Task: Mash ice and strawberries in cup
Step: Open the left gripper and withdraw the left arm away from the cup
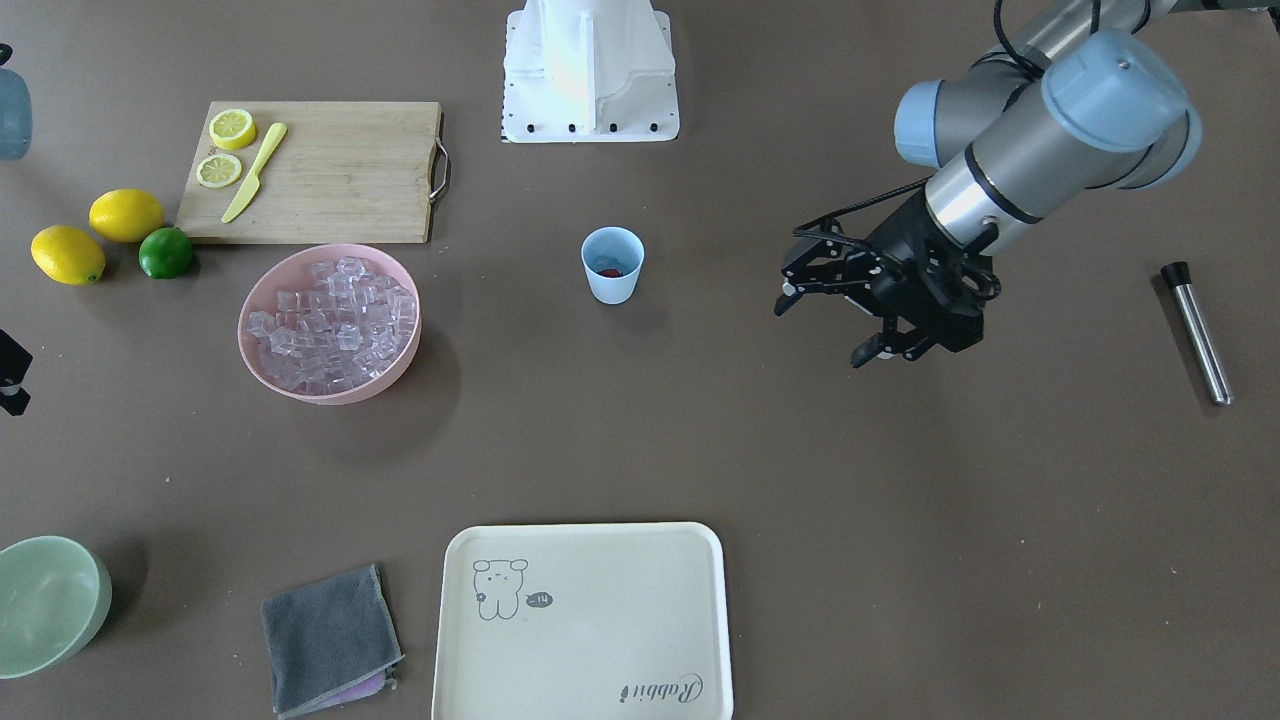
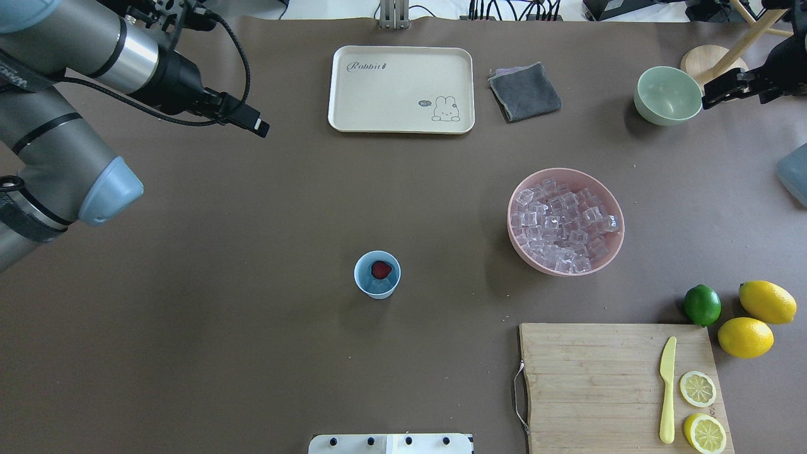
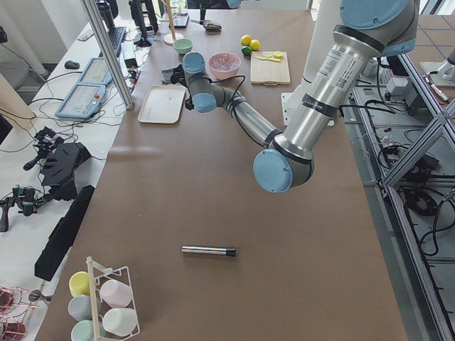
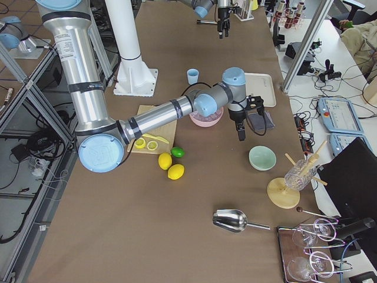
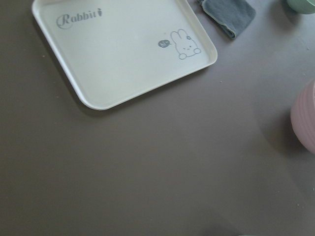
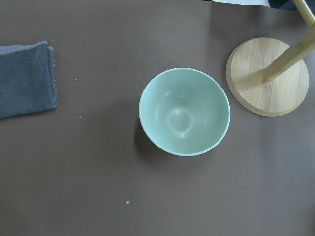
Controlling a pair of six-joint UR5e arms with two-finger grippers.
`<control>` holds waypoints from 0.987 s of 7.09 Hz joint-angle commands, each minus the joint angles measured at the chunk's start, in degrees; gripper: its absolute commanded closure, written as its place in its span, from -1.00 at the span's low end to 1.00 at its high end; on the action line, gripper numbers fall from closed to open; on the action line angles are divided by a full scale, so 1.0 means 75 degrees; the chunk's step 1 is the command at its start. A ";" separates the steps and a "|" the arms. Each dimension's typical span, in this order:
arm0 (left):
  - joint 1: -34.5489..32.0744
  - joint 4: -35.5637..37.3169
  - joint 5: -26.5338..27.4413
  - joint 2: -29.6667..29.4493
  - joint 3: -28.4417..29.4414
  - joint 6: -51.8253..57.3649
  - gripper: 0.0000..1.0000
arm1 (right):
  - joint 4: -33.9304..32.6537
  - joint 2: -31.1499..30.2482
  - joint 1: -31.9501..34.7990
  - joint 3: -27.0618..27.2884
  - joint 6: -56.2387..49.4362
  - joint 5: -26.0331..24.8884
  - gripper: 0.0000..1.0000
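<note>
Overhead view as the clock face here: the cup (image 2: 377, 275) stands upright pretty much mid-tabletop, all on its own, and the strawberry (image 2: 380, 270) is sitting down inside it. The ice (image 2: 561, 227) is piled in the pink bowl (image 2: 512, 221), off at about 2 o'clock from the cup and well apart from it. The left tool (image 1: 825, 330) hangs in the air at roughly 10 o'clock from the cup, fingers spread wide with nothing between them. The right tool (image 2: 734, 85) is way out at about 2 o'clock from the pink bowl, just beside the pale green bowl (image 2: 668, 96) on its 3 o'clock side, and its fingers are spread wide. The cream tray (image 2: 401, 89) lies at 12 o'clock from the cup, with a folded grey cloth (image 2: 525, 92) at the tray's 3 o'clock. The cutting board (image 2: 599, 378) is at 4 o'clock from the cup, carrying a yellow knife (image 2: 667, 391) and two lemon halves (image 2: 697, 388). In the front-facing view a metal rod (image 1: 1195, 335) with a black end lies flat at 3 o'clock from the left tool.
</note>
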 commanded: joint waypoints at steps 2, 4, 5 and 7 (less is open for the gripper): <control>-0.1185 0.0083 -0.0281 0.0879 0.0108 0.0000 -0.96 | 0.0078 0.0168 -0.0275 0.0048 -0.0067 -0.0049 -0.99; -0.2053 0.0224 -0.0528 0.0952 0.0669 0.0000 -0.96 | 0.0089 0.0426 -0.0440 0.0060 -0.0091 -0.0049 -1.00; -0.2358 0.0224 -0.0540 0.0975 0.0962 0.0000 -0.96 | 0.0124 0.0542 -0.0522 0.0048 -0.0091 -0.0049 -1.00; -0.3142 0.0224 -0.0599 0.1711 0.1117 0.0000 -0.96 | 0.0136 0.0741 -0.0977 0.0002 -0.0091 -0.0234 -1.00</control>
